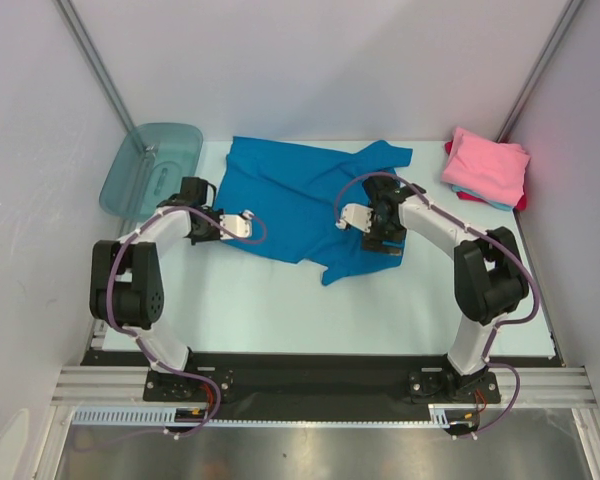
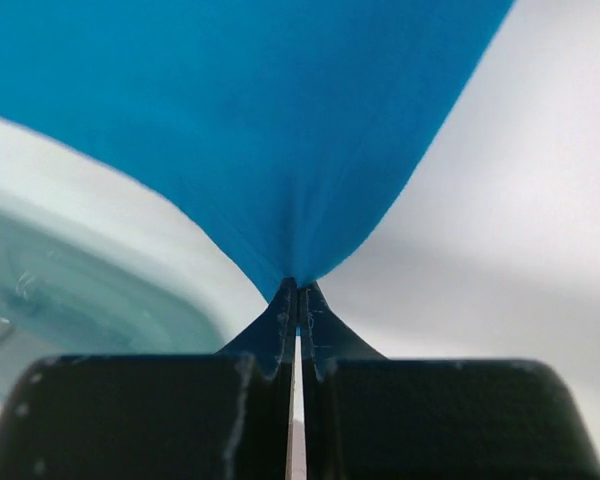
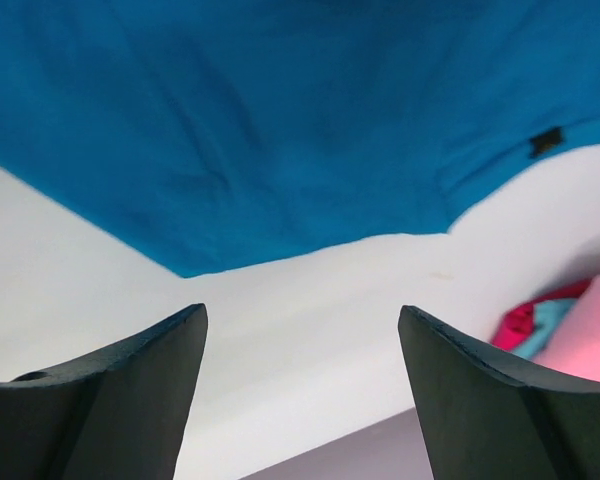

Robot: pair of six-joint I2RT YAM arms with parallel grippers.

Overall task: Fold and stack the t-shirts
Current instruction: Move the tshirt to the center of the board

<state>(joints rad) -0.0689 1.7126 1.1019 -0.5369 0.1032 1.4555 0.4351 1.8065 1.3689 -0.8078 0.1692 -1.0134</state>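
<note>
Spread loosely across the middle of the pale table [image 1: 260, 300], a bright blue t-shirt [image 1: 280, 195] lies rumpled and unfolded. One pointed corner trails toward the near edge, and a short sleeve reaches toward the far wall. Its cloth is plain and soft, creased in long shallow folds. In the far right corner sits a small stack of shirts, a pink t-shirt [image 1: 488, 165] folded on top with slivers of light blue and red cloth showing under its edge. A translucent teal tub [image 1: 145, 165] stands in the far left corner, just beyond the blue shirt's left side.

Only the edges of the lower garments in the stack show, so their number cannot be told. From overhead, the right arm's wrist covers part of the blue shirt's right half. A small dark tag [image 3: 545, 142] on the cloth is too small to read, and the left wrist view is blurred at close range.

The left gripper [image 2: 298, 290] has its jaws pressed together on the blue t-shirt's left edge. The fabric is gathered to a point at the tips and fans out beyond them. The right gripper [image 3: 302, 312] has its jaws spread wide, holding nothing. Bare table shows between them, the blue shirt's edge lies just past the tips, and the pink stack is off to the right.
</note>
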